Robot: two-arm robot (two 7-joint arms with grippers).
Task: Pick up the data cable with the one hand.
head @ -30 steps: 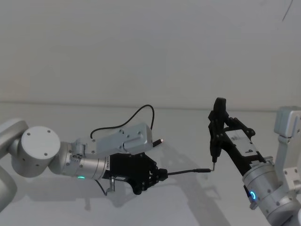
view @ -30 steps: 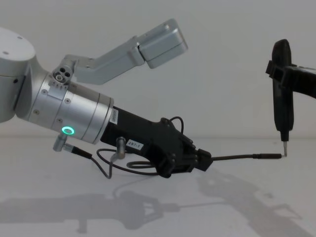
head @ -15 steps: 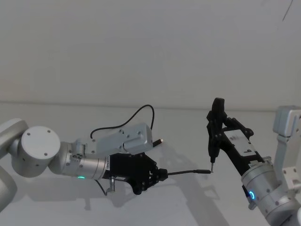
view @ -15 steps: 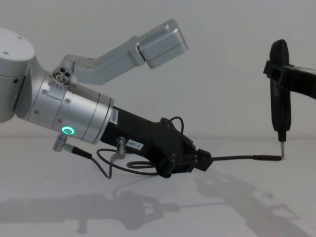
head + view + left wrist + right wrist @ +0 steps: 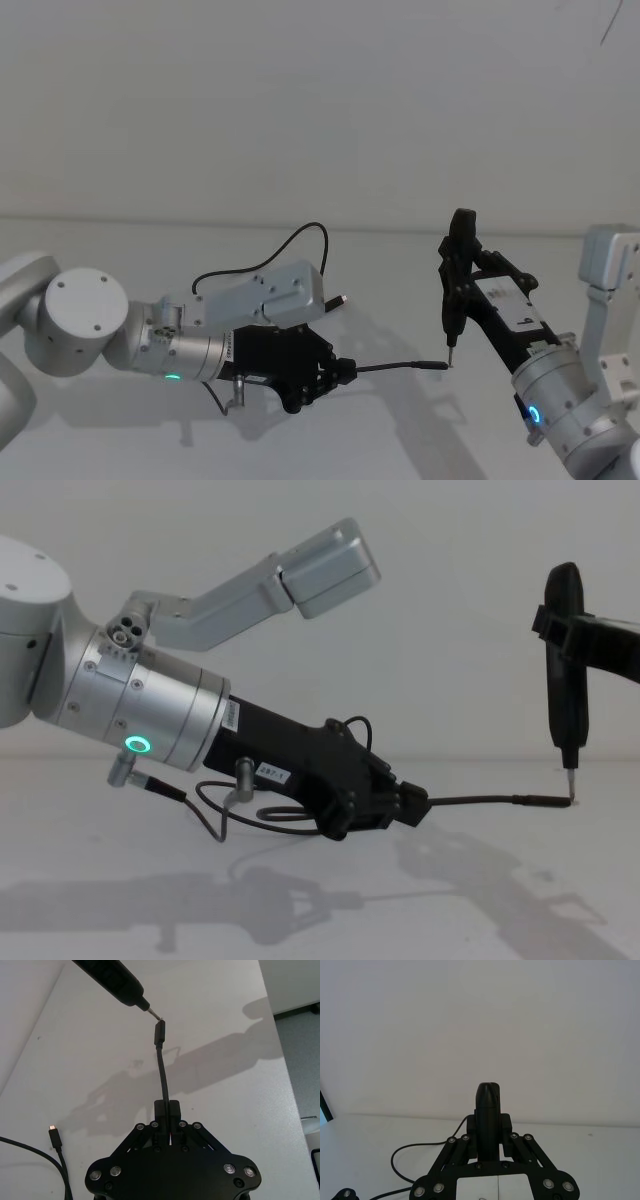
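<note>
The data cable (image 5: pixel 395 366) is a thin black cord. My left gripper (image 5: pixel 338 370), a black boxy one on a silver cylinder with a green ring, is shut on it just above the table. A short stretch with a slim plug (image 5: pixel 540 799) sticks out to the right of the left gripper (image 5: pixel 415 805). The rest loops back behind the arm to the other plug (image 5: pixel 53 1136), which lies on the table. My right gripper (image 5: pixel 462 280) is shut on a slim black pointed tool (image 5: pixel 566 690), held upright with its tip at the cable's plug (image 5: pixel 159 1033).
A short grey wire (image 5: pixel 200 810) with metal connectors hangs under the left wrist. The white table (image 5: pixel 400 270) meets a plain wall behind. In the left wrist view the table's edge (image 5: pixel 280 1035) drops off to a grey floor.
The right gripper has carried the pointed tool slightly left and down, so its tip now sits at the cable's plug. The left gripper and cable have stayed put.
</note>
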